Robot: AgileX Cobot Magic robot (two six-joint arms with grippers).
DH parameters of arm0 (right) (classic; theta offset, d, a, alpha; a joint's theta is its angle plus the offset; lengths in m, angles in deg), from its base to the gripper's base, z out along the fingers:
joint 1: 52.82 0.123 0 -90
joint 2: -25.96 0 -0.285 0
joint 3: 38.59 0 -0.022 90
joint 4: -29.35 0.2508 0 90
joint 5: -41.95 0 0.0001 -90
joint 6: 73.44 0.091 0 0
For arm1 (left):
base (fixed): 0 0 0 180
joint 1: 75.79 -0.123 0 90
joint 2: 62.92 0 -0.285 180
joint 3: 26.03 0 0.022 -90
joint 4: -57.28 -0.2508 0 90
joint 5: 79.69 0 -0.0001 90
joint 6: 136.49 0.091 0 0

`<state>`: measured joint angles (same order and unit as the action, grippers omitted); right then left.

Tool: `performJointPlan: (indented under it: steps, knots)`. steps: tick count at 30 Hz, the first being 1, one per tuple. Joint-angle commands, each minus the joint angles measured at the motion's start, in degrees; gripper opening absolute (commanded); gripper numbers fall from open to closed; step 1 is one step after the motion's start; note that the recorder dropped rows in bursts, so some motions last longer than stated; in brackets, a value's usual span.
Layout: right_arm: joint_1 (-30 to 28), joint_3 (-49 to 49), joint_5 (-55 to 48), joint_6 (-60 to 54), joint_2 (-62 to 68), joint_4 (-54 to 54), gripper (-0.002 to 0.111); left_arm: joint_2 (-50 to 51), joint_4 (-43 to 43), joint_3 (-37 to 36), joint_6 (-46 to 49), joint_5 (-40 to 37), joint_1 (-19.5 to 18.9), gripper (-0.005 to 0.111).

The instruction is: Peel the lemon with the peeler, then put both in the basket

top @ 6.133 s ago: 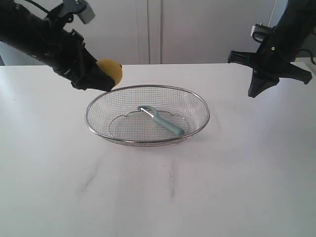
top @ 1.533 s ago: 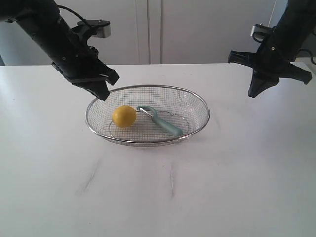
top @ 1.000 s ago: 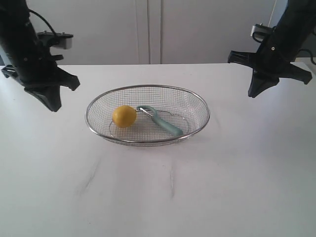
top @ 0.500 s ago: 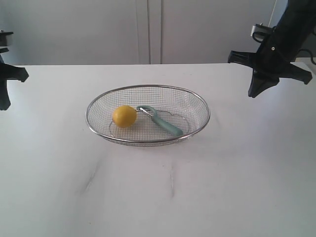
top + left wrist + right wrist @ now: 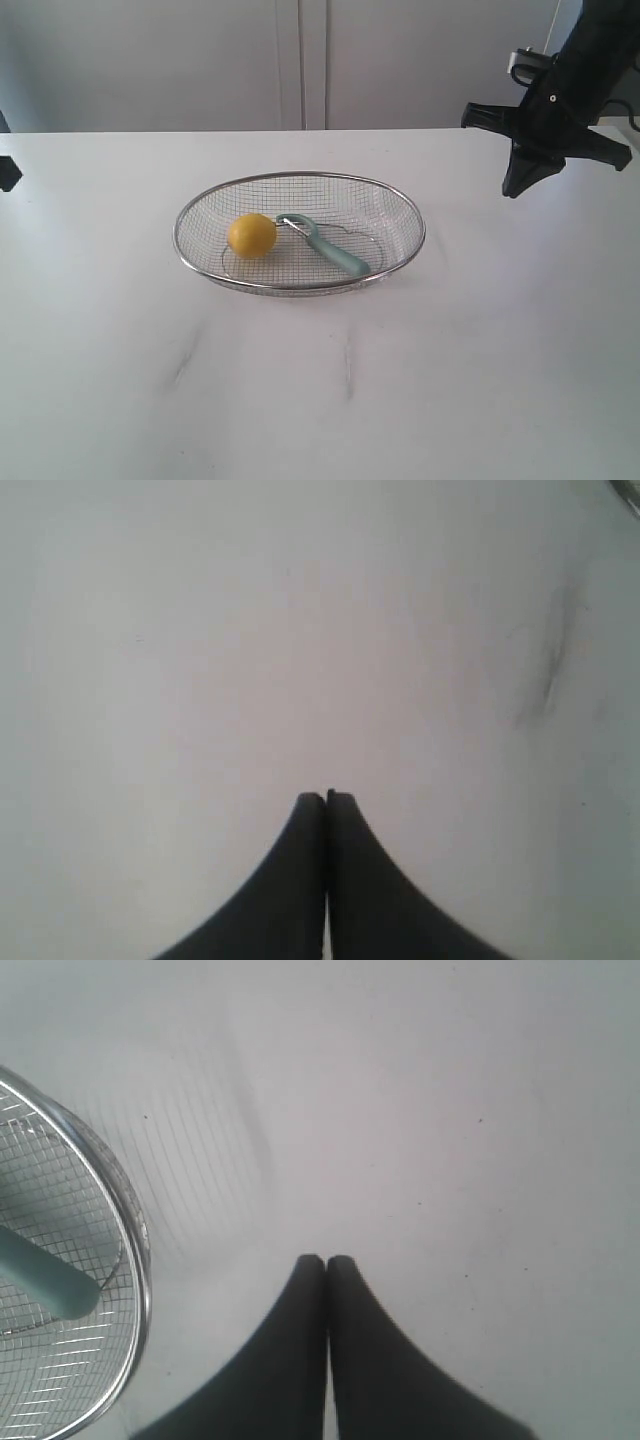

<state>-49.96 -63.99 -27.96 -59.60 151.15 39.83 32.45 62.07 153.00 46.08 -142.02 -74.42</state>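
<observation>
The yellow lemon (image 5: 251, 235) lies in the left half of the wire-mesh basket (image 5: 300, 177) at the table's middle. Beside it, touching or nearly so, rests the teal peeler (image 5: 330, 247), its loop head toward the lemon. The right wrist view catches the basket's rim (image 5: 128, 1210) and the peeler's handle end (image 5: 50, 1280). My right gripper (image 5: 512, 187) hangs shut and empty above the table, right of the basket; its fingertips (image 5: 326, 1259) are pressed together. My left gripper (image 5: 326, 796) is shut over bare table, and only a sliver of that arm (image 5: 6, 172) shows at the exterior view's left edge.
The white table (image 5: 320, 380) has faint grey smudges (image 5: 182, 362) in front of the basket. A pale wall with cabinet seams (image 5: 300, 60) stands behind the table's far edge.
The left arm has swung away from the basket to the left, almost out of the exterior view. The lemon has gone from the left gripper into the basket; peeler, basket and right arm have stayed put.
</observation>
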Motion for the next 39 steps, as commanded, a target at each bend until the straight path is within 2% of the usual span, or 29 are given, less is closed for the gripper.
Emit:
performJointPlan:
  steps: [1,14,32,36,39]
  knots:
    - [-0.3,-0.1,0.0,-0.1,-0.7,0.0,0.0,-6.5,0.7,-4.2,2.3,-0.6,-0.1,0.0]
    - [-0.3,-0.1,0.0,-0.1,-0.7,0.0,0.0,-20.2,1.2,-7.2,2.3,-1.7,-0.1,0.0]
    - [-0.3,-0.1,0.0,-0.1,-0.7,0.0,0.0,-21.0,1.1,-7.2,2.4,1.3,-0.1,0.0]
    - [-0.3,-0.1,0.0,-0.1,-0.7,0.0,0.0,-22.8,0.0,-7.6,2.5,3.2,-0.1,0.0]
    - [-0.3,-0.1,0.0,-0.1,-0.7,0.0,0.0,-29.0,-0.1,-11.4,2.5,10.3,-0.1,0.0]
